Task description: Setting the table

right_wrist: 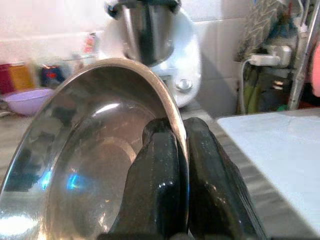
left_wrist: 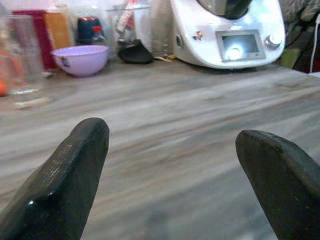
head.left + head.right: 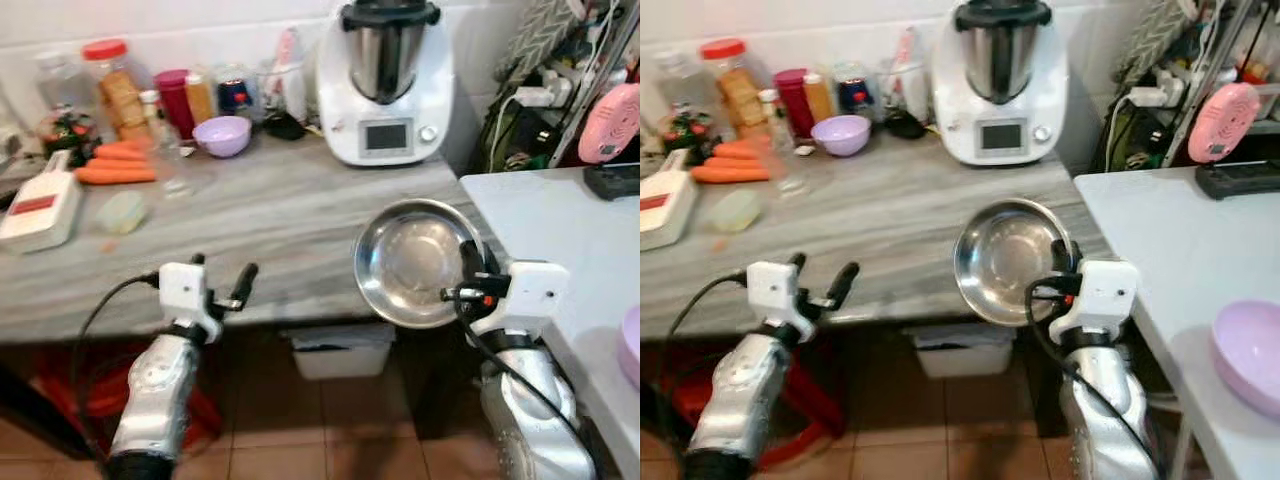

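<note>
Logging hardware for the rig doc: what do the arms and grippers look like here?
Both arms are silver, rounded shells with black cables looped along them. Each wrist carries a white boxy housing; the one on the right gripper shows small red-orange wiring. The left gripper and the right each have two long, glossy black fingers with rounded tips.

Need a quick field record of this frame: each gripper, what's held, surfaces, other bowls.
right gripper: shut on the rim of the steel bowl, held tilted above the counter's edge
left gripper: open, nothing held, hovering at the counter's front edge
counter: grey, with carrots, food processor and jars
purple bowl: at the counter's back
white table: on the right, with a second purple bowl
</note>
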Controlling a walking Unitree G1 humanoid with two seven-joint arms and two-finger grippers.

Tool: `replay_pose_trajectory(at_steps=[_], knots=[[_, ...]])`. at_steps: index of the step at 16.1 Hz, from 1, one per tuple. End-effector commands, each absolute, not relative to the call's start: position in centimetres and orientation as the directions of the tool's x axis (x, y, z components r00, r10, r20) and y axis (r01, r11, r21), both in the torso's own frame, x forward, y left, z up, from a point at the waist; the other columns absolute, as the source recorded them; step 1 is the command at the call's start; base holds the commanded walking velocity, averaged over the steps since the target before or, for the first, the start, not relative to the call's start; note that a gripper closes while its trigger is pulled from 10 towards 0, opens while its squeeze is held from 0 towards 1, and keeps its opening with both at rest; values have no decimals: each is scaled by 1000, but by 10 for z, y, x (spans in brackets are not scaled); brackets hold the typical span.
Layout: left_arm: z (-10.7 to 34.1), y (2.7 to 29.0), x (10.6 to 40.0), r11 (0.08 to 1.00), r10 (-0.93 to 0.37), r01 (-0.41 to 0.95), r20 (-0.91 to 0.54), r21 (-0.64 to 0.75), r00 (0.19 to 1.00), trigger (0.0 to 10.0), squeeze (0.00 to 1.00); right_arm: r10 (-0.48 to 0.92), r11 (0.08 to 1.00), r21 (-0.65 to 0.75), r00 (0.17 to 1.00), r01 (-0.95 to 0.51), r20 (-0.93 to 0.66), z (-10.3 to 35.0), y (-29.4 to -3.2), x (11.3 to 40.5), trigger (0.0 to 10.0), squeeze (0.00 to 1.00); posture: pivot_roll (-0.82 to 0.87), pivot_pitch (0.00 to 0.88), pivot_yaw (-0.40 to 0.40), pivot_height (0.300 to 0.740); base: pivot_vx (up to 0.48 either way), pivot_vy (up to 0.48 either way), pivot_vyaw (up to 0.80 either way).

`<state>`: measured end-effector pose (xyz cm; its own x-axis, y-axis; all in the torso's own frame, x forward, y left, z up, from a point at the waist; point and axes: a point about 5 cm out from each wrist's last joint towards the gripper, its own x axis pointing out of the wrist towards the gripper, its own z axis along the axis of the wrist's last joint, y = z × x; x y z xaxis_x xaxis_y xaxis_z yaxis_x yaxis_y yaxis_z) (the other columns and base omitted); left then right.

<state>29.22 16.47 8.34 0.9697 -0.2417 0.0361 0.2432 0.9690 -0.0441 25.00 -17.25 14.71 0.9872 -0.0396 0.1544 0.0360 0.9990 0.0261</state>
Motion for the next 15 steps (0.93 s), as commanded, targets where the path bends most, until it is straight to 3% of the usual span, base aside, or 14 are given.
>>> replay_pose_trajectory(at_steps=[1, 7, 11, 15], knots=[[87, 178, 293, 979, -204, 204, 45, -18, 978, 10000, 0, -29, 999, 42, 982, 22, 184, 154, -168, 251, 10000, 0, -31, 0, 60, 740, 341, 0, 0], [83, 197, 282, 993, -110, 108, 31, 50, 993, 10000, 0, -56, 996, 78, 982, 43, 182, 154, -174, 259, 10000, 0, -23, 0, 58, 740, 49, 0, 0], [77, 208, 262, 989, -113, 113, 2, 96, 994, 10000, 0, -77, 988, 142, 985, 55, 155, 152, -180, 273, 10000, 0, -12, 0, 58, 740, 0, 0, 0], [75, 207, 246, 976, -179, 181, -22, 121, 984, 10000, 0, -63, 961, 276, 994, 38, 84, 144, -170, 300, 10000, 0, 20, 0, 57, 740, 0, 0, 0]])
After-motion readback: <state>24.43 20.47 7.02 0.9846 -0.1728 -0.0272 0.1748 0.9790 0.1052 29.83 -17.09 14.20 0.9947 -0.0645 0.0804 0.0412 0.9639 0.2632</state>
